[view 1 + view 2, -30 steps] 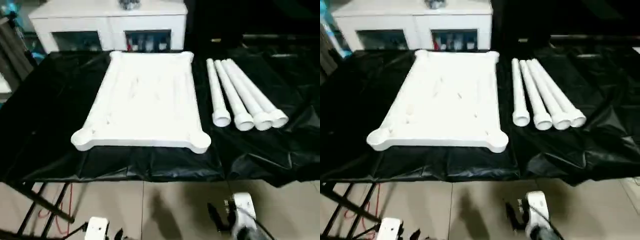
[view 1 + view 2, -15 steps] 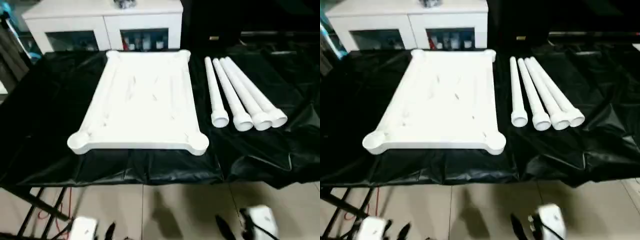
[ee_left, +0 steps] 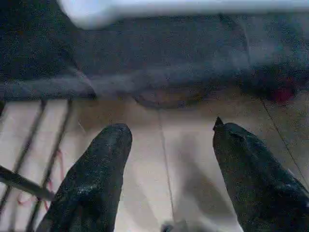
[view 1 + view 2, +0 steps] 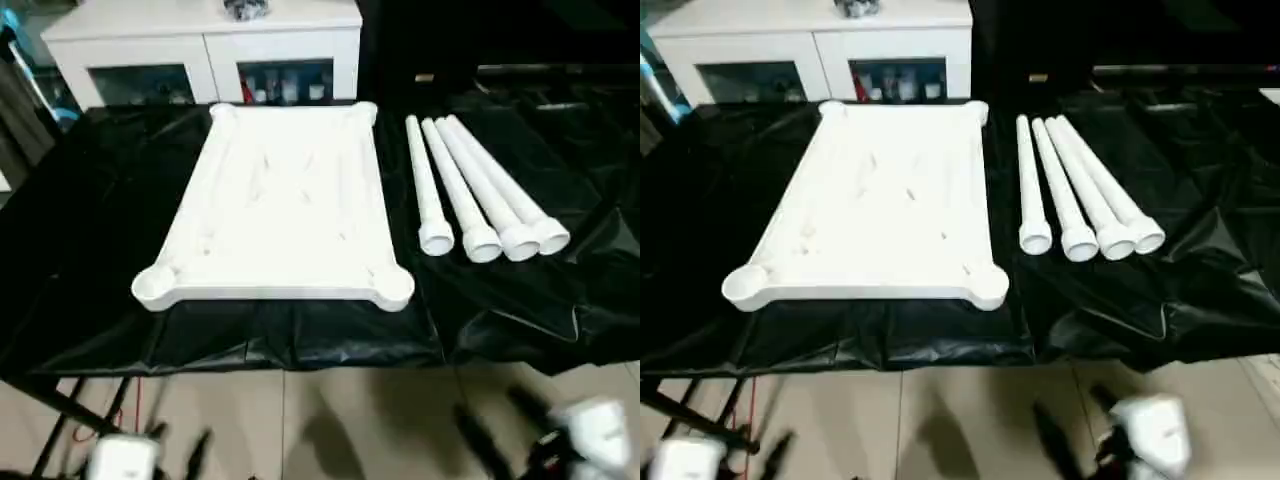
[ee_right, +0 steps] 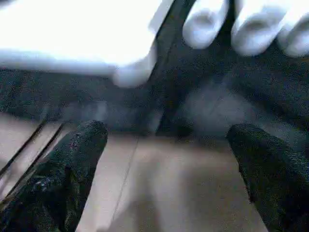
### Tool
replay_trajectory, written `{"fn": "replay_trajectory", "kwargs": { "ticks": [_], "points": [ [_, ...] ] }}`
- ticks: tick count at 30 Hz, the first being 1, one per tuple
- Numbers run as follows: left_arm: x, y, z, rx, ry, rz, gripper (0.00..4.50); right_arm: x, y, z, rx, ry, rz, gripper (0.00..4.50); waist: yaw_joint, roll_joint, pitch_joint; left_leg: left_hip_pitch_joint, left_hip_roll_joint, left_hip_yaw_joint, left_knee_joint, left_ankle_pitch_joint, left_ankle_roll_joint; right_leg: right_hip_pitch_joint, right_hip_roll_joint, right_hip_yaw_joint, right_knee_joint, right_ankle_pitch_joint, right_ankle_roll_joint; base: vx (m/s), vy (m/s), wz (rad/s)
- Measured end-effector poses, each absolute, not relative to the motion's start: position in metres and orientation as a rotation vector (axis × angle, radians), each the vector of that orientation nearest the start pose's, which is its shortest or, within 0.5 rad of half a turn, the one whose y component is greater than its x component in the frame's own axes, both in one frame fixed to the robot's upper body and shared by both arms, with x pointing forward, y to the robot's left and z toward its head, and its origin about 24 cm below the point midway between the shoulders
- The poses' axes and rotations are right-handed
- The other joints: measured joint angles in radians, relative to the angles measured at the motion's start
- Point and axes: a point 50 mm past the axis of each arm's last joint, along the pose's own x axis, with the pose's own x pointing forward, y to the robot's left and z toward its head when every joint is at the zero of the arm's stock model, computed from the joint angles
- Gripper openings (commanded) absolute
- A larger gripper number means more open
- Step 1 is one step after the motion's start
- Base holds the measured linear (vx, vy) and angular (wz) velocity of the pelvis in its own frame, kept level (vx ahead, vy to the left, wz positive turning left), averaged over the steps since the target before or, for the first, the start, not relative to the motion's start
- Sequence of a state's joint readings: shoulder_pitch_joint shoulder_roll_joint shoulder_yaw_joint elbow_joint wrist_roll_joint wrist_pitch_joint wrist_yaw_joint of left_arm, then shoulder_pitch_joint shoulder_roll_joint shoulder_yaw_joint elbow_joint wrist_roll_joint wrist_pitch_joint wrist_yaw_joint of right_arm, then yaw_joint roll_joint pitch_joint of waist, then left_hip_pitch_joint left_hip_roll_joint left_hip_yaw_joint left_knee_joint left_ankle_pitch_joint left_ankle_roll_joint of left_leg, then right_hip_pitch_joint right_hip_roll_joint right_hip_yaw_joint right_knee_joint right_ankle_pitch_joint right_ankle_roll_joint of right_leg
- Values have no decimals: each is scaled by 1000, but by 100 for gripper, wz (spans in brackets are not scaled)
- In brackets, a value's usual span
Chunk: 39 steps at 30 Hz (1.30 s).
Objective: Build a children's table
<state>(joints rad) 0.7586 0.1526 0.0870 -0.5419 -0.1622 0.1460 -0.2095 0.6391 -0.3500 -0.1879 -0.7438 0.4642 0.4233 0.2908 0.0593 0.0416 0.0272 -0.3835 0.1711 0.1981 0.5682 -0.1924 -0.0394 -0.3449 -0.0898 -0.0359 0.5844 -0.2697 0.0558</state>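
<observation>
Meanwhile both tools, left (image 3: 166,145) and right (image 5: 164,145), have risen higher, fingers spread, holding nothing.

No legible text or labels.

Counter: a wide counter (image 4: 90,250) draped in crinkled, glossy black plastic sheeting (image 4: 520,300) that hangs over its near edge.
Frame: thin black metal legs (image 4: 60,410) show under the counter's left near corner.
On the counter, centre-left: a white plastic rectangular tabletop (image 4: 280,200) with rounded corner sockets, lying flat, one short side toward the viewer.
On the counter, right of it: four long white tapered tube legs (image 4: 470,190) lying side by side, the leftmost a small gap apart from the others, open wide ends toward the near edge, apart from the tabletop.
Floor: pale beige tiled floor (image 4: 340,420) in front of the counter.
</observation>
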Motion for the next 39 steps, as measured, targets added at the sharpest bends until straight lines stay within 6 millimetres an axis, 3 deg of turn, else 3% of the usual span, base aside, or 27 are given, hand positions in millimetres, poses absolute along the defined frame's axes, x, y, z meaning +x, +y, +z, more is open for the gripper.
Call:
{"fn": "replay_trajectory", "kwargs": {
  "ticks": [6, 8, 10, 12, 13, 17, 21, 25, 30, 34, 37, 39],
  "points": [
    [154, 202, 72, 16, 93, -6, 313, 175, -209, 102, 67, 124, 157, 450, 3, 5, -5, -1, -1, -2, 4, 4, -4, -1, 0, 0, 5, 14, -3, 0, 0, 0],
    [198, 195, 95, 24, -57, -17, 313, 216, -202, 112, 95, 31, 82, 450, -1, -7, -1, -1, 0, -2, 6, 12, -6, -4, 0, 1, 19, 17, -5, -75, -13, -2],
    [216, 185, 111, 18, -134, -27, 313, 232, -191, 122, 105, -24, 101, 450, 0, -18, -1, -1, 1, -2, 7, 14, -6, -5, 0, 1, 23, 17, -5, -97, -23, -3],
    [227, 182, 105, 39, -94, 10, 313, 238, -191, 120, 104, -18, 85, 450, -1, -18, -3, 2, 1, -3, 12, 14, -6, -3, 0, 1, 23, 18, -6, 0, 0, 0],
    [232, 181, 100, 36, -64, 31, 313, 243, -193, 117, 101, -4, 56, 450, -4, -18, -3, -2, 1, -3, 18, 14, -6, -3, 0, 3, 26, 20, -7, 0, 0, 0],
    [245, 168, 99, 16, -54, 47, 313, 254, -203, 102, 109, 95, 1, 450, -3, -13, 0, -7, 1, -5, 26, 13, -5, -3, 0, 3, 26, 23, -5, 0, 0, 0],
    [255, 160, 102, 16, -60, -35, 313, 264, -197, 102, 70, 110, 43, 450, -7, 15, -2, -7, 0, -5, 28, 12, -4, -3, -1, 6, 26, 25, -5, 0, 0, 0],
    [254, 158, 92, 50, -18, -66, 313, 269, -192, 93, 34, 151, 90, 450, -14, 11, 0, -6, 2, -6, 26, 12, -4, -5, 1, 3, 28, 25, -8, 0, 0, 0],
    [250, 172, 81, 76, 25, -17, 313, 274, -188, 90, 51, 156, 86, 450, -17, 11, 0, -7, 2, -5, 28, 12, -4, -5, 1, 4, 27, 25, -8, 0, 0, 0],
    [250, 175, 78, 76, 39, -6, 313, 274, -183, 89, 58, 157, 104, 450, -13, 12, 1, -5, 1, -5, 27, 11, -2, -2, 0, 2, 25, 24, -7, 0, 0, 0],
    [251, 171, 78, 78, 43, -27, 313, 274, -183, 89, 14, 152, 108, 450, -20, 15, 3, 8, 1, -5, 23, 9, 0, 7, 0, -1, 16, 19, -1, 0, 0, 0],
    [251, 169, 78, 77, 47, -40, 313, 274, -184, 90, 9, 146, 109, 450, -27, 15, 6, 21, 0, -5, 15, 5, 1, 27, -1, -5, 3, 19, 0, 0, 0, 0]
  ]
}}
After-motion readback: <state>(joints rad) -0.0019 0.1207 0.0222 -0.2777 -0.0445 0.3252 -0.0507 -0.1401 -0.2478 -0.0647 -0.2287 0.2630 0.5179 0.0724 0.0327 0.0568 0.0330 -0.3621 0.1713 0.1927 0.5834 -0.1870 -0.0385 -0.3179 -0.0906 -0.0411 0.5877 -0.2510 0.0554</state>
